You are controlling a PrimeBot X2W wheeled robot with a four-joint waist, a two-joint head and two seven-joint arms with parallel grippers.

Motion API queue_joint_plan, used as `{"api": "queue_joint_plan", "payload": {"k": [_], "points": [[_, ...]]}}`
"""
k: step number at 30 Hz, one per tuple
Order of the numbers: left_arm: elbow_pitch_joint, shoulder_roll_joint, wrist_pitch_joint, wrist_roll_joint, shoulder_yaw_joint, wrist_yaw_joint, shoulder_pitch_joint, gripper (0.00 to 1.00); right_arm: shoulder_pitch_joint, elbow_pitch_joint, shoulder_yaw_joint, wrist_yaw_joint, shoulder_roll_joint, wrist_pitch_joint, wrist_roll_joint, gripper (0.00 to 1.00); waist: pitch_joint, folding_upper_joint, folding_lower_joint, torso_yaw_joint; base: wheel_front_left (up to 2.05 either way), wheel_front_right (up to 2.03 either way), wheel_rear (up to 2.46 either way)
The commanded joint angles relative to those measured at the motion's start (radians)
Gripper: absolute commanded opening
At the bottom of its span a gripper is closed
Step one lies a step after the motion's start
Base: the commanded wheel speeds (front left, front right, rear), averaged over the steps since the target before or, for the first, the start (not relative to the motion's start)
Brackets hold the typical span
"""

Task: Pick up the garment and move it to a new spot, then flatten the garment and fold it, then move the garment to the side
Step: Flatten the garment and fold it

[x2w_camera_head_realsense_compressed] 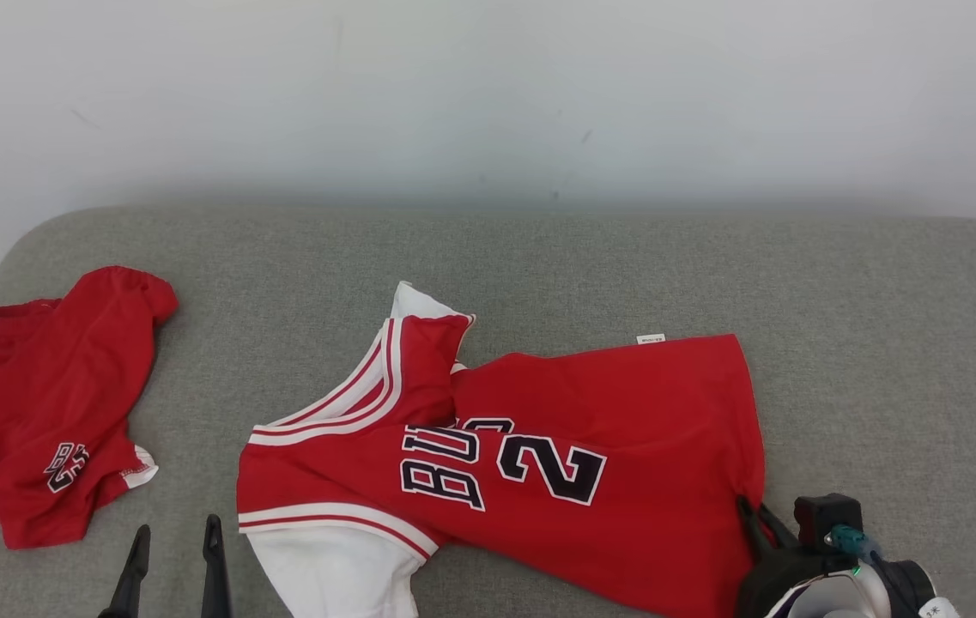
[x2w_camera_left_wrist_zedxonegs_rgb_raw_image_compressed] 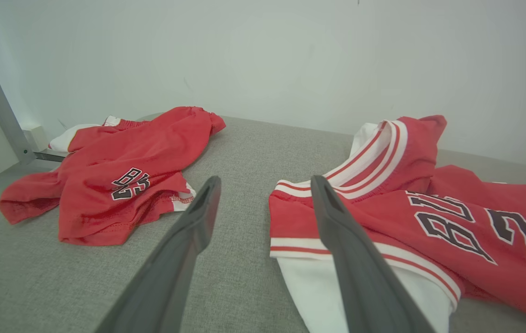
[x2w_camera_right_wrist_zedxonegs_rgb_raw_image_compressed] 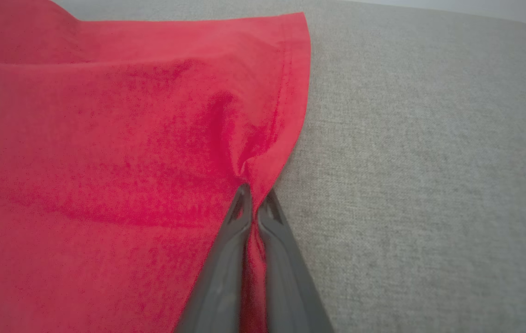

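The right gripper (x2w_camera_right_wrist_zedxonegs_rgb_raw_image_compressed: 253,198) pinches the hem of the red jersey (x2w_camera_head_realsense_compressed: 625,412) lying on the grey cushion (x2w_camera_head_realsense_compressed: 882,343); the left gripper (x2w_camera_left_wrist_zedxonegs_rgb_raw_image_compressed: 265,182) hangs open beside its sleeve. Soft and light, it should drape; grip edges.

One jersey (x2w_camera_head_realsense_compressed: 625,446), one pair of shorts (x2w_camera_head_realsense_compressed: 50,403), two hands: left hand (x2w_camera_head_realsense_compressed: 178,525), right hand (x2w_camera_head_realsense_compressed: 755,512).

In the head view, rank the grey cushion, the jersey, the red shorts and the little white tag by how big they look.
1. grey cushion
2. jersey
3. red shorts, cut off at the left edge, so true extent unsure
4. white tag
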Motion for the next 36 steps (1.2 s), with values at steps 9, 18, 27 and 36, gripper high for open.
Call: {"api": "queue_joint_plan", "payload": {"k": [9,18,27,36], "points": [[-0.010,-0.002,-0.002,-0.028,-0.021,0.013,-0.005,1.00,-0.073,-0.122,-0.008,0.001,-0.038,-0.020,0.016,0.00,0.031,0.0000,-0.0001,-0.012,0.00,0.00,0.00],[0.031,-0.002,-0.002,-0.037,-0.063,0.008,-0.062,1.00,-0.251,-0.098,0.022,0.001,-0.080,-0.018,0.004,0.00,0.082,0.0000,-0.0001,0.015,0.00,0.00,0.00],[0.055,-0.002,-0.002,-0.046,-0.091,0.004,-0.098,1.00,-0.415,0.059,0.017,0.001,-0.116,-0.018,-0.028,0.00,0.111,0.0000,-0.0001,0.054,0.00,0.00,0.00],[0.076,-0.002,-0.002,-0.049,-0.089,-0.005,-0.089,1.00,-0.427,0.082,-0.025,0.001,-0.135,-0.019,-0.085,1.00,0.086,0.0000,-0.0001,0.045,0.00,0.00,0.00]]}}
